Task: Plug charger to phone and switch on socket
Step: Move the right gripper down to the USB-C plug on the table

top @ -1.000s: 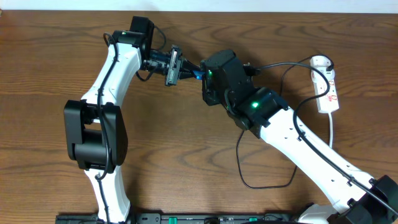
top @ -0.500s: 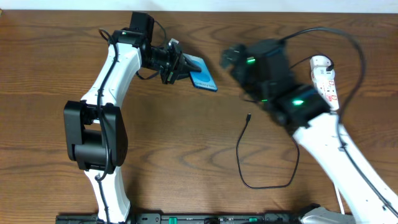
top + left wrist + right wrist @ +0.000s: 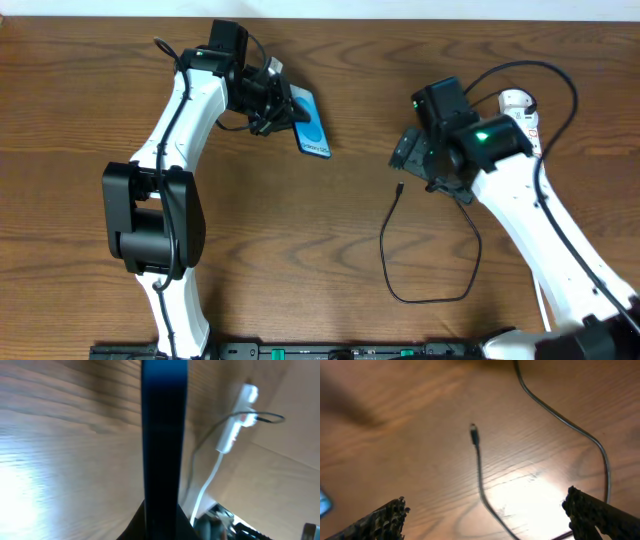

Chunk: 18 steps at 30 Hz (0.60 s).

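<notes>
My left gripper (image 3: pixel 288 112) is shut on the phone (image 3: pixel 314 130), holding one end above the table's far middle; its cyan-blue screen faces up. In the left wrist view the phone (image 3: pixel 164 435) shows edge-on as a dark vertical band. The charger cable (image 3: pixel 430 298) lies in a loop on the table, its small plug tip (image 3: pixel 399 187) free. My right gripper (image 3: pixel 418 165) is open and empty high above that tip (image 3: pixel 474 434), which lies between and ahead of its fingers (image 3: pixel 487 517). The white socket strip (image 3: pixel 516 100) lies at the far right, partly hidden by my right arm.
The strip's white cord (image 3: pixel 533 205) runs toward the front right. The black cable (image 3: pixel 560 75) runs under my right arm to the strip. The strip (image 3: pixel 234 432) and its cord also show in the left wrist view. Brown wooden table (image 3: pixel 300 250).
My right gripper has left the phone, swung right, then come back down over the cable tip, which now lies loose on the table. My left gripper has turned the phone.
</notes>
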Tool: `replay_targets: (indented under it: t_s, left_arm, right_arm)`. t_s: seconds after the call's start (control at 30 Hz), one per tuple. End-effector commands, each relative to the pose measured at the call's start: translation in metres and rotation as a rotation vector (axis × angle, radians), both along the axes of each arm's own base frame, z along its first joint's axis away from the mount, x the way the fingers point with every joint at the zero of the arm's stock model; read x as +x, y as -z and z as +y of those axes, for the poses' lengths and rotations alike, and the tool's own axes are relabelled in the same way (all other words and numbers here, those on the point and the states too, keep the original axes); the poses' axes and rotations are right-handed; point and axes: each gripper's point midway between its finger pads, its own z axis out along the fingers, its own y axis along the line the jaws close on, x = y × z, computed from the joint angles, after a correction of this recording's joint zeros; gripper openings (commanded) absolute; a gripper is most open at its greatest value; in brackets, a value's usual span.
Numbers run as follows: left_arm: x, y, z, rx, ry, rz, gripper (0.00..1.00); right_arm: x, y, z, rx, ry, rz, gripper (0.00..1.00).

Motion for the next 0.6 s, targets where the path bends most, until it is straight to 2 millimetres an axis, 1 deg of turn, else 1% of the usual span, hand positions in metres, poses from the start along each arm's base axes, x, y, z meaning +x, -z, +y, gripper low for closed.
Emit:
replay_targets:
  t_s: [0.0, 0.1, 0.17, 0.2, 0.27, 0.3, 0.33, 0.37, 0.4, 0.43, 0.5, 0.53, 0.57]
  left_arm:
    - [0.002, 0.002, 0.015, 0.105, -0.009, -0.048, 0.07]
    - [-0.001, 0.010, 0.023, 0.167, -0.017, -0.029, 0.07]
    - [-0.003, 0.011, 0.024, 0.170, 0.006, -0.038, 0.07]
    - [-0.005, 0.011, 0.024, 0.171, 0.010, -0.034, 0.07]
    - [-0.008, 0.011, 0.023, 0.163, 0.014, -0.020, 0.07]
    - [-0.009, 0.010, 0.022, 0.155, 0.016, -0.015, 0.07]
    - [-0.011, 0.008, 0.020, 0.141, 0.024, -0.014, 0.07]
    - [-0.012, 0.005, 0.016, 0.113, 0.047, -0.026, 0.07]
    - [-0.014, 0.002, 0.012, 0.087, 0.068, -0.037, 0.07]
    - [-0.014, 0.000, 0.010, 0.067, 0.082, -0.045, 0.07]
    - [-0.014, -0.001, 0.009, 0.063, 0.086, -0.050, 0.07]
    - [-0.014, -0.001, 0.009, 0.065, 0.085, -0.052, 0.07]
    - [-0.013, 0.000, 0.010, 0.070, 0.084, -0.053, 0.07]
  right_arm:
    - [-0.001, 0.022, 0.005, -0.051, -0.078, 0.064, 0.99]
    - [0.002, 0.041, 0.015, -0.070, -0.164, 0.108, 0.99]
    - [0.006, 0.054, 0.022, -0.038, -0.186, 0.136, 0.99]
    - [0.010, 0.061, 0.028, -0.013, -0.229, 0.147, 0.96]
    - [0.017, 0.075, 0.040, 0.058, -0.323, 0.166, 0.86]
    - [0.018, 0.081, 0.042, 0.085, -0.340, 0.178, 0.82]
    - [0.019, 0.089, 0.042, 0.121, -0.343, 0.205, 0.81]
    - [0.019, 0.095, 0.040, 0.141, -0.329, 0.229, 0.83]
    - [0.019, 0.102, 0.034, 0.153, -0.306, 0.258, 0.96]
    - [0.018, 0.108, 0.028, 0.158, -0.288, 0.283, 0.99]
    - [0.017, 0.116, 0.019, 0.173, -0.296, 0.320, 0.99]
    - [0.015, 0.118, 0.019, 0.196, -0.323, 0.331, 0.98]
    - [0.014, 0.119, 0.020, 0.224, -0.356, 0.339, 0.95]
